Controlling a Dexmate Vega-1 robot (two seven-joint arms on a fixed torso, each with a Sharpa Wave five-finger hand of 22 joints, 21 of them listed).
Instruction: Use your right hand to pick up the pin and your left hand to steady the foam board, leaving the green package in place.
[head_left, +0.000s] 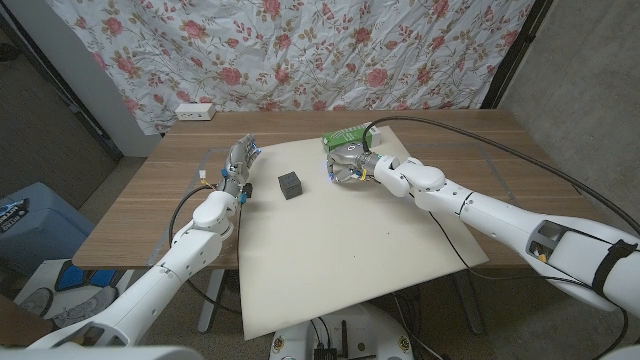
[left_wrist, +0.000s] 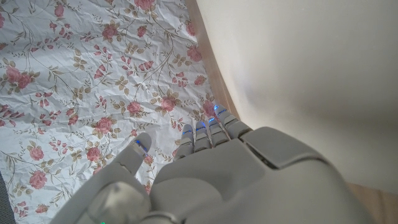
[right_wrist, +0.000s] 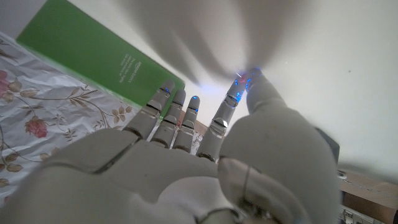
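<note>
**Grey hands at the far end of the foam board**

Grey plastic fingers of the right hand (head_left: 347, 163) reach down onto the cream foam board (head_left: 340, 250) just beside the green package (head_left: 348, 135), which lies at the board's far edge. In the right wrist view the right hand's thumb and one finger meet at their blue-lit tips (right_wrist: 245, 84) against the board's surface (right_wrist: 323, 68), while the other fingers stand side by side, a little apart, pointing toward the green package (right_wrist: 93, 56). A faint thin glint shows at the pinched tips, but it is too small to say whether it is the pin, so I cannot tell whether the hand holds anything.

The left hand (head_left: 239, 163) is held up near the foam board's left edge, well apart from the green package, with its fingers pointing away from the robot. In the left wrist view the left hand (left_wrist: 217, 168) has its fingers pressed together in a row and its thumb held out to the side; the fingertips (left_wrist: 214, 124) are up in the air, clear of the board.

On the foam board, between the two hands and nearer the robot than the green package, sits a small black cube (head_left: 290, 185). The board lies on a wooden table (head_left: 150, 210), with a white power strip (head_left: 194, 112) at the table's far left corner and a floral cloth (head_left: 300, 50) hanging behind.
</note>
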